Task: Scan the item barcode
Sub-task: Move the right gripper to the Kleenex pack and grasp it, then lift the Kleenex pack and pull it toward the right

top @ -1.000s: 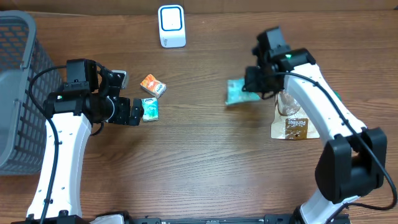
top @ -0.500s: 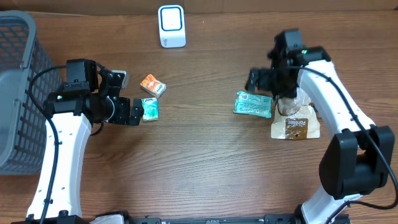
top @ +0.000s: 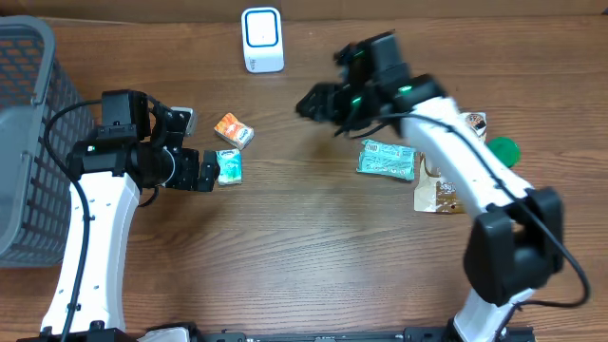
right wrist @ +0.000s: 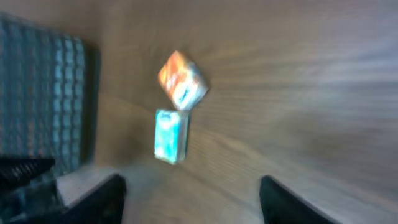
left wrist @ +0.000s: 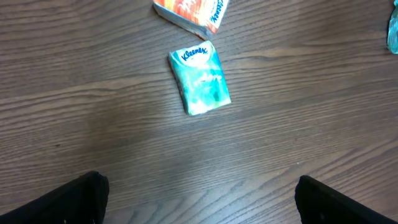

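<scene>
Left gripper: I am holding my left gripper (top: 207, 169) with its fingers (left wrist: 68, 200) spread wide. Only bare wood is showing between them, and they are hovering just left of the Kleenex pack (top: 229, 167).
Right gripper: I am hanging my right gripper (top: 318, 100) in the upper middle of the overhead frame, between the scanner (top: 261, 40) and the teal pouch (top: 388, 159). In the blurred wrist view its fingers (right wrist: 93, 199) are standing apart and gripping nothing.
Teal pouch: it is lying flat on the table (top: 304, 247), right of centre, apart from both my grippers.
Kleenex pack and orange pack: they are lying left of centre, the orange pack (top: 233, 130) just above the Kleenex pack. Their corners are nearly touching in my left wrist view.
Scanner: it is standing at the top edge of the frame, white with a blue outline on its face.
Basket: the grey mesh basket (top: 24, 142) is sitting at the left edge, partly cut off. I am seeing only its mesh walls and grey floor.
Brown bag: the brown bag (top: 446, 195) is lying flat at the right, against the teal pouch's right edge. I cannot tell whether the two are overlapping or what the bag is holding.
</scene>
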Available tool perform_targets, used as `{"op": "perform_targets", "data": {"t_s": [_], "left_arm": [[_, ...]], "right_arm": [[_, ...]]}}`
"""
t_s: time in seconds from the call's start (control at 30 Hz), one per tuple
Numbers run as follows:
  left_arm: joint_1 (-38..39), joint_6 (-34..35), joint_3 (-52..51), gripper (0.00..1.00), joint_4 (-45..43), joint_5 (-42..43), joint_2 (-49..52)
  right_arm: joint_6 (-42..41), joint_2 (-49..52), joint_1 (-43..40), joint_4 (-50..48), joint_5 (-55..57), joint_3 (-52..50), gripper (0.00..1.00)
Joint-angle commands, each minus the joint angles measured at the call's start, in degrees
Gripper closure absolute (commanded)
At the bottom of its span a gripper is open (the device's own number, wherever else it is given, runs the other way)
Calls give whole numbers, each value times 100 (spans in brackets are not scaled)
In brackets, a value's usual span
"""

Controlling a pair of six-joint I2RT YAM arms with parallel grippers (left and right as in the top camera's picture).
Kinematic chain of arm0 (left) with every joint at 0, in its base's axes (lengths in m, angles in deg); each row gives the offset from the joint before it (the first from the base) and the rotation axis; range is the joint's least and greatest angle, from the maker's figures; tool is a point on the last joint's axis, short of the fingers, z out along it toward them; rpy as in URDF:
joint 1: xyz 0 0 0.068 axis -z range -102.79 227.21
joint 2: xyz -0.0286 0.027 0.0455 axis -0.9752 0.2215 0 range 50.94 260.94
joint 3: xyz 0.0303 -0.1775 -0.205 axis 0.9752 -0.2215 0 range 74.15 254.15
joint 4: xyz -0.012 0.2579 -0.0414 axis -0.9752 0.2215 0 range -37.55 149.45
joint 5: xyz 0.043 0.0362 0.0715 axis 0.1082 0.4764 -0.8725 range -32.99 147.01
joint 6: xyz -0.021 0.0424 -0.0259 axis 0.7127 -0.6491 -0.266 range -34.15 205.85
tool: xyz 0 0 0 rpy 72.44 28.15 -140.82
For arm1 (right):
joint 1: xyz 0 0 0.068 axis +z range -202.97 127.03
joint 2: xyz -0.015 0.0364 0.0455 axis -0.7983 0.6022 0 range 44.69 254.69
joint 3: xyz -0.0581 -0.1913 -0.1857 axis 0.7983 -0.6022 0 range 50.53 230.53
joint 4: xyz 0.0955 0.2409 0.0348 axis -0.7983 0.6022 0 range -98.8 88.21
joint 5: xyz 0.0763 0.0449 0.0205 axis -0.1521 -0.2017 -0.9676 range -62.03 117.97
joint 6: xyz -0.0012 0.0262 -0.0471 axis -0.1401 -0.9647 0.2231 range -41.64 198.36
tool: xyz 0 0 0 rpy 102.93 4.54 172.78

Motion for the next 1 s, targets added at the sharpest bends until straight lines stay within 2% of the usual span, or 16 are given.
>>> {"op": "perform_targets", "data": {"t_s": [0.0,0.07,0.2,0.33,0.57,0.73,0.87,0.9,0.97], "left_arm": [[-9,-125,26,0,-4,46,7],[-9,-125,26,0,-2,46,7],[-9,-125,26,0,-2,46,7],[-9,-125,26,0,-4,46,9],[-9,-125,26,0,-4,46,7],[-9,-125,26,1,-4,44,9],[-9,-125,26,0,-4,46,7],[-9,-125,26,0,-4,46,7],[-9,-125,26,0,-2,46,7]], "right_arm": [[-863,431,533,-149,516,-90,50],[-1019,662,804,-341,525,-90,55],[-1071,1080,1274,-1010,267,-90,55],[-1342,1412,1633,-1534,490,-90,56],[-1639,1978,1834,-2175,658,-90,62],[-1637,2140,1834,-2216,704,-90,67],[-1633,2229,1869,-2288,706,-90,67],[-1633,2232,1888,-2299,704,-90,69],[-1611,2232,1937,-2293,704,-90,80]]}}
